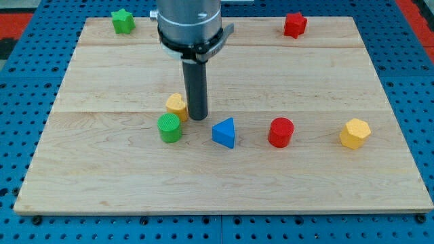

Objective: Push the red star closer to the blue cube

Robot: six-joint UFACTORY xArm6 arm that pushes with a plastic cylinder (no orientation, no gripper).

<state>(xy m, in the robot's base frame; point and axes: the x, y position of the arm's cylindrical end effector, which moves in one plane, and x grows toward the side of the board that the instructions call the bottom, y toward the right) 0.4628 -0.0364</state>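
Straight dark rod hanging from a grey metal arm housing (189, 24) at the view's top, my tip (197, 118) down on the pale wooden board (224, 183) — no pincer on this rig, so nothing to report as spread, pressed together or pinching. Just to the view's left of my tip, touching or nearly touching the rod: a small yellow plastic block (176, 105), shape hard to make out, partly behind a green plastic cylinder (169, 127), which stands just below and to the left of my tip. Just to the right and slightly below my tip: a blue plastic block with a pointed, wedge-like top (224, 132), apart from the rod. Further right along the same row: a red plastic cylinder (281, 132), then, well to the right, a yellow plastic hexagonal block (354, 133). Red plastic star (295, 24) far up and to the right of my tip, near the board's top edge, well apart from every other block and from the blue one — untouched. Green plastic star (123, 21) up and to the left, near the board's top left corner. Blue perforated table surface (20, 102) around the board on all sides.
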